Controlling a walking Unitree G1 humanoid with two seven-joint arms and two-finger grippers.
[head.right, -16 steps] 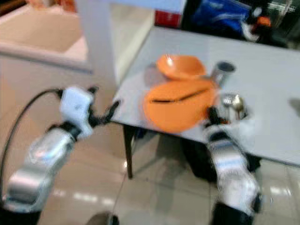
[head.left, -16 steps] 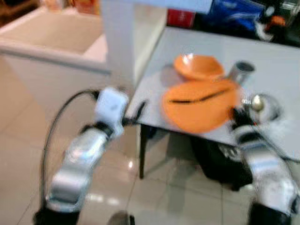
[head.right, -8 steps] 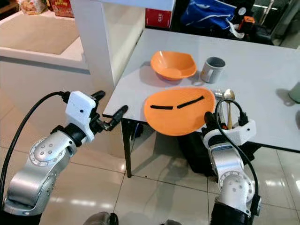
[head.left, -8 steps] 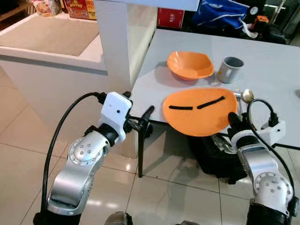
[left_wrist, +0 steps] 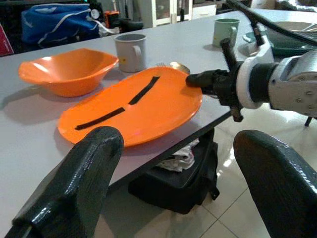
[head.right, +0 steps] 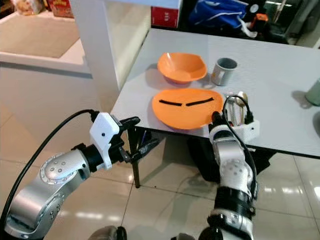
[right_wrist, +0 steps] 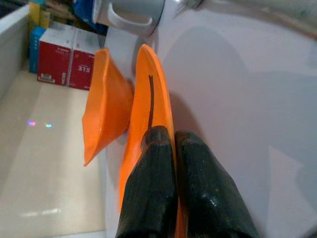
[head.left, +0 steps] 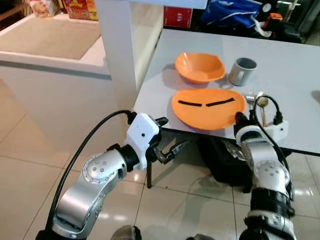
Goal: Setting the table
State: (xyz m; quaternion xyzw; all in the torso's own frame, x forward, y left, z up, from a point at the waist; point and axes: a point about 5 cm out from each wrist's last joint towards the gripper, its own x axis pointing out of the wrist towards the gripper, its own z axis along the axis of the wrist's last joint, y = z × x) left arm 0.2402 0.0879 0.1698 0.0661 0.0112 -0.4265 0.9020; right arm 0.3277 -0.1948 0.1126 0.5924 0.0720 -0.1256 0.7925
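Orange plastic, broad and oval, the flat plate (head.left: 208,108) with two black strips across it lies on the pale grey bench (head.left: 290,80), its near rim close to the bench's front edge. The right pincer (head.left: 239,120) has its two black fingers (right_wrist: 171,198) pressed together on that rim at the plate's right end, one above and one below, so it is clamped on the plate. The plate therefore lies directly ahead of and leftward from this pincer, with its long axis running left to right along the bench edge, roughly in line with the black strips.

The left pincer (head.left: 170,150) hangs just in front of the bench edge and off the plate's left end, its fingers (left_wrist: 89,178) spread wide apart and holding nothing; it looks toward the plate but is well short of it. The right arm is plainly the nearer one.

Beyond the plate sit a deep orange plastic bowl (head.left: 199,66) and a grey ceramic mug (head.left: 242,71). Just beside the plate's right end lie a metal spoon (head.left: 262,102) and other cutlery, partly hidden by the wrist.

Any shift of the plate would likely be a slide along its long axis or straight back from the edge.
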